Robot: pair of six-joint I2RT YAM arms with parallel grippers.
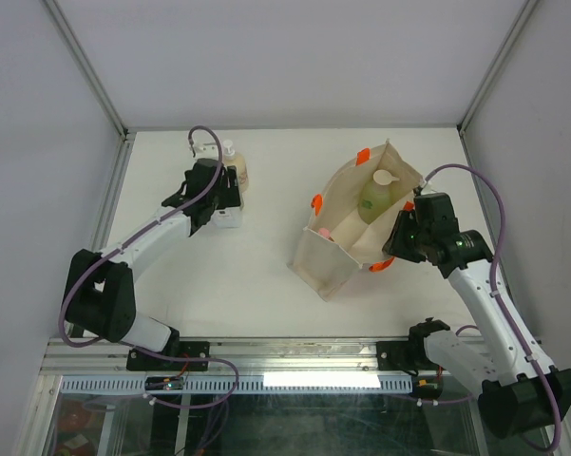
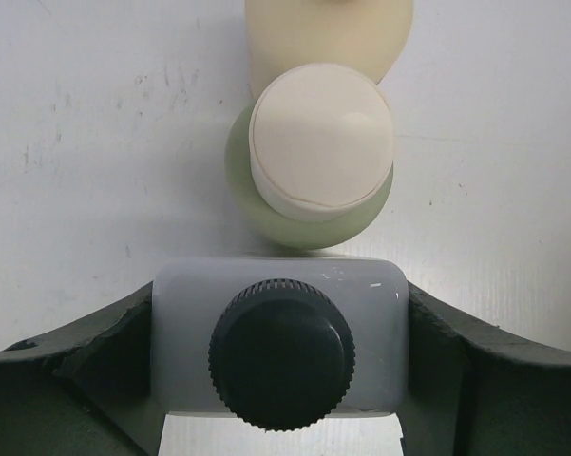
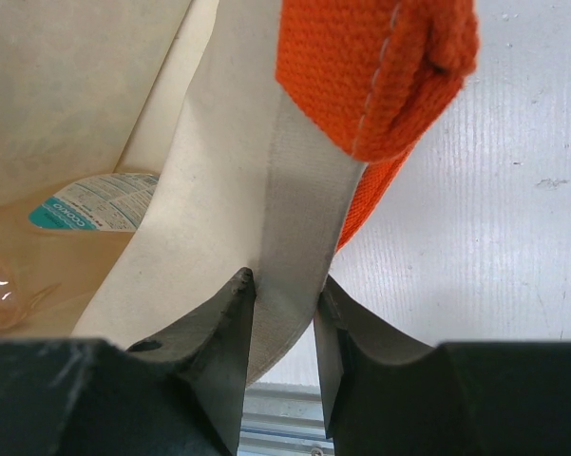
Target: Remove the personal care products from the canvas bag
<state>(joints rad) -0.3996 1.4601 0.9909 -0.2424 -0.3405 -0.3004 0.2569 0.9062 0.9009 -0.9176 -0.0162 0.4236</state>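
The canvas bag (image 1: 334,258) stands open at the right of the table, with orange handles (image 3: 371,66). A pale green bottle with a cream cap (image 1: 376,194) and a pink-orange bottle (image 1: 323,232) show inside it. My right gripper (image 1: 400,234) is shut on the bag's right wall (image 3: 237,190), with cloth between both fingers. My left gripper (image 1: 222,205) is shut on a whitish bottle with a dark cap (image 2: 280,356), low over the table at the back left. Just beyond it stand a pale green bottle with a cream cap (image 2: 309,180) and a peach pump bottle (image 1: 234,169).
A labelled, peach-tinted bottle (image 3: 85,204) lies inside the bag in the right wrist view. White walls with metal posts (image 1: 95,85) enclose the table on three sides. A metal rail (image 1: 304,356) runs along the near edge between the arm bases.
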